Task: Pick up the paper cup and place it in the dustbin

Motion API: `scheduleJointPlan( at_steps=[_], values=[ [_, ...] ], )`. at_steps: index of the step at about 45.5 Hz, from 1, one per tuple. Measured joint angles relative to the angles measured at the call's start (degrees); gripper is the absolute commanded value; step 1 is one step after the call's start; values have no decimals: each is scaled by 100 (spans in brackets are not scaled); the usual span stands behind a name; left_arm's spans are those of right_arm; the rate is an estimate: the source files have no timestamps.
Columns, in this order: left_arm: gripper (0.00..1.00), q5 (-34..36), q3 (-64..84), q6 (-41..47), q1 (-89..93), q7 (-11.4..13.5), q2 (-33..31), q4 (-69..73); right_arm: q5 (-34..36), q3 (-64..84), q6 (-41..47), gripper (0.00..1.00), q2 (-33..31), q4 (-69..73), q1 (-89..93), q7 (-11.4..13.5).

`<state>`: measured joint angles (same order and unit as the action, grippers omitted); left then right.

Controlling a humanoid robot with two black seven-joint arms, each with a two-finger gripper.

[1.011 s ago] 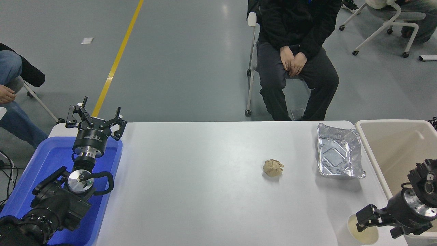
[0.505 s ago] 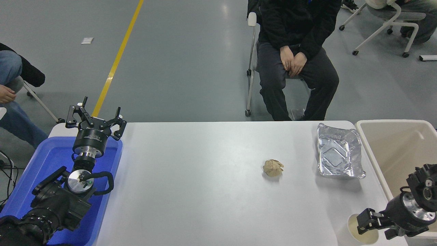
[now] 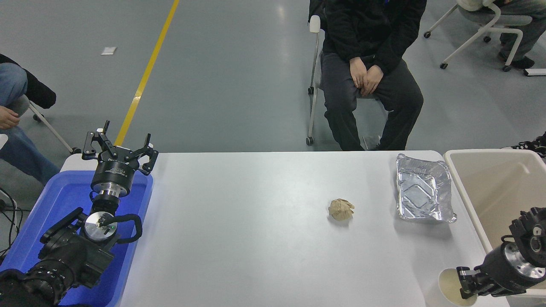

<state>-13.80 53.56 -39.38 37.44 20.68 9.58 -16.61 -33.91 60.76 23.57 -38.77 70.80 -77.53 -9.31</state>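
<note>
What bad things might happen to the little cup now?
1. The paper cup sits right at the table's near edge, so a nudge from the right hand might knock it off.
2. The hand is at the cup's rim; a thin paper cup may crush or slip out.
3. The dustbin has a thick rim right beside it, so a low carry might bump the cup against it.
The left hand is parked over the blue tub.

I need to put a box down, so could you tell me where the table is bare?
The widest bare stretch runs from the blue tub to the paper ball. It is crowded on the right: foil tray, dustbin, and the right claw at the cup.
</note>
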Motion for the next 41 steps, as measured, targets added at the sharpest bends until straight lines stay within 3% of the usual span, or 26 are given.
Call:
scheduleJointPlan(
  at_steps=[23,41],
  values=[
    [99,2,5,0,0,4,0,0,-66,57,261,0,-386,343,-615,-8],
    [99,-1,6,-2,0,-1,0,0,-430,590,1512,0,-690,645,-2529,-4]
  ],
)
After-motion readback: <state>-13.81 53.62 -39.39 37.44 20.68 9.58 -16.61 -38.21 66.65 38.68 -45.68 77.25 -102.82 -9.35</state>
